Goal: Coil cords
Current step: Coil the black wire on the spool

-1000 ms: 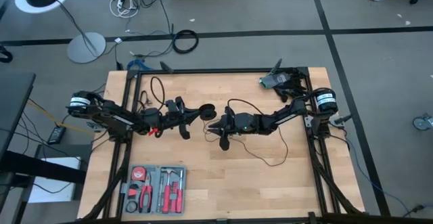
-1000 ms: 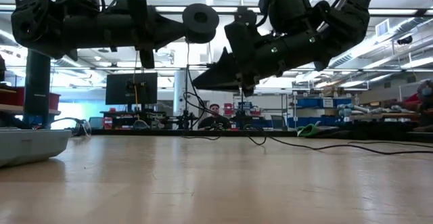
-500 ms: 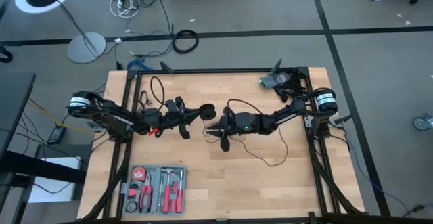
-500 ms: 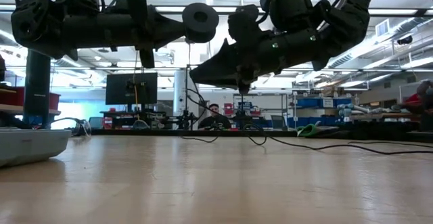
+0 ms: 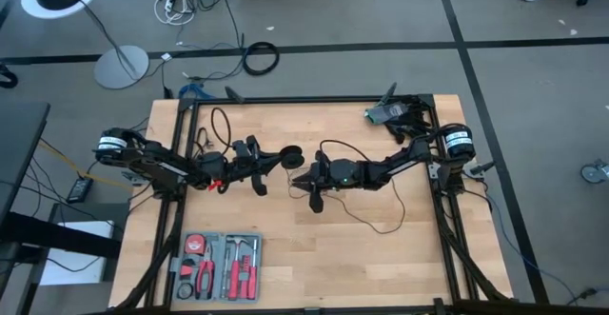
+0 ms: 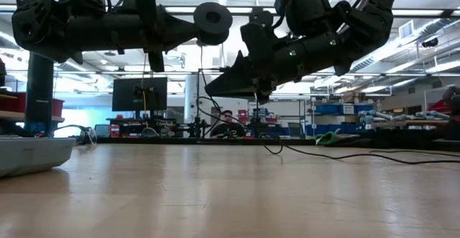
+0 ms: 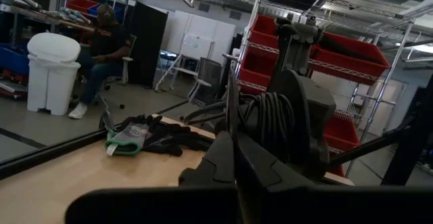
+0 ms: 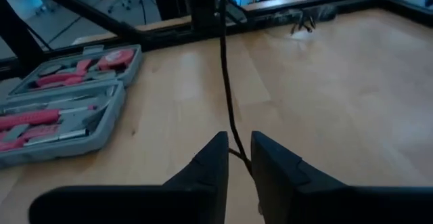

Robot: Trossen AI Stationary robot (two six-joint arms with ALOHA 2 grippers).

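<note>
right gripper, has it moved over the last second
No, barely. In the high view the right gripper sits at the same spot beside the puck held up by the left gripper; only its fingers shifted slightly around the wire.

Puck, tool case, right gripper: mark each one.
puck (image 5: 293, 157), high view, middle of disc.
tool case (image 5: 217, 267), high view, grey tray between tools.
right gripper (image 8: 238, 155), right wrist view, between fingertips.
</note>
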